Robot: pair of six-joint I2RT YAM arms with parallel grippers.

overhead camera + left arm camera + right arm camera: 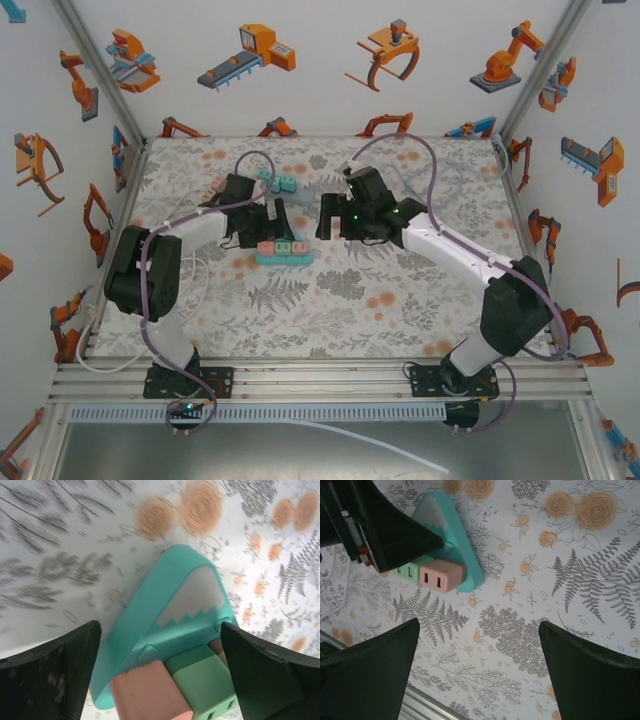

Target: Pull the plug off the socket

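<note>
Over the teal socket [135,625], left pincer [160,630] spread, apparently not touching; right pincer [479,626] spread too.

No legible txt or labels.

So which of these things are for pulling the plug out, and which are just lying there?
For the job: teal socket, pink plug, green plug, left end effector, right end effector.
Just lying there: other socket at the back, flowery table cover.
</note>
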